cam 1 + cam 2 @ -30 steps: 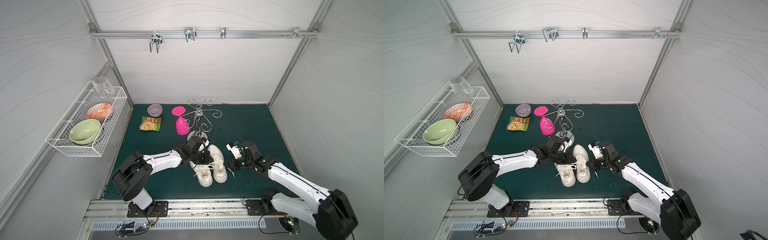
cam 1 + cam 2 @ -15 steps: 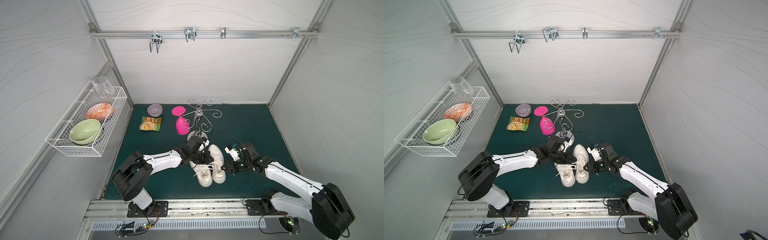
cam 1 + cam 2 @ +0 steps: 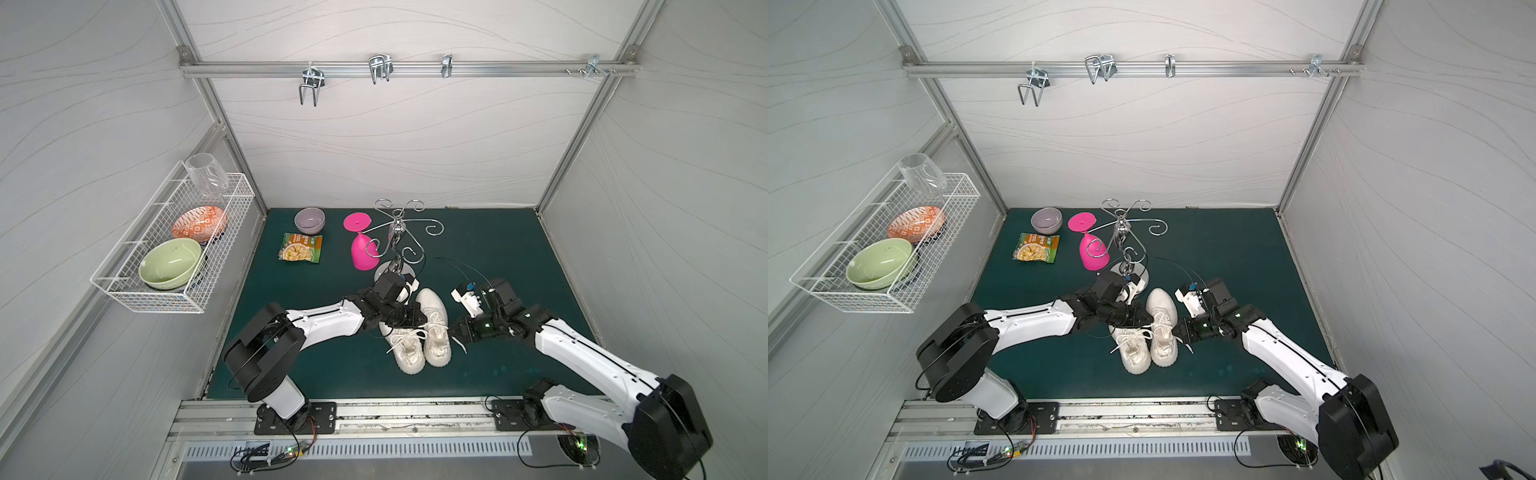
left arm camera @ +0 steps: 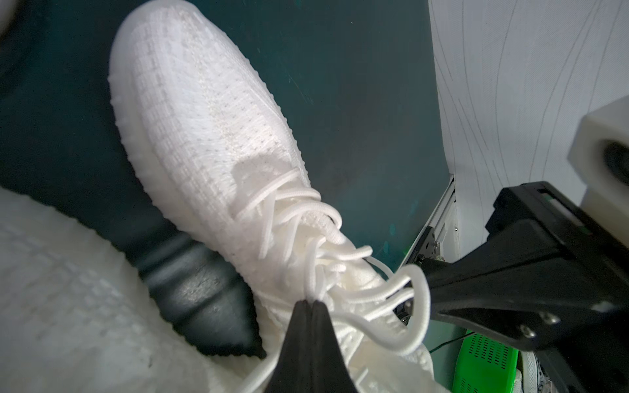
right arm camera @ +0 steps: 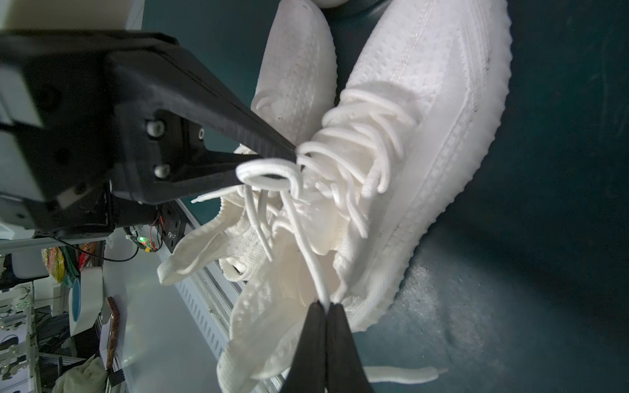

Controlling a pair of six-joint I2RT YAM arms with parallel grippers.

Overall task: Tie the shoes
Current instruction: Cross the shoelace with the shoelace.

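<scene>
**At the mat's front centre: both grippers on the laces of one shoe**

Left gripper (image 4: 311, 303): tips pressed together, pinching a strand of the laces (image 4: 289, 217) above the tongue. Right gripper (image 5: 326, 306): also closed, nipping a strand by the collar. The two tips are near each other, with a loose loop between them.

2 shoes (image 3: 437, 349), side by side and touching, toes toward the back wall. Both grippers work the shoe nearer the right arm. One free lace end lies on the green mat (image 3: 498, 232) beside it.

Behind the toes is 1 chrome wire stand (image 3: 397, 241), its base just beside the left wrist. 1 pink goblet (image 3: 363, 255) stands upside down next to it. Further left are 1 snack packet (image 3: 300, 252) and 1 purple bowl (image 3: 309, 219).

1 wire basket (image 3: 124, 291) on the left wall holds 1 green bowl (image 3: 171, 262), 1 orange patterned bowl (image 3: 199, 224) and 1 clear glass (image 3: 206, 174).
</scene>
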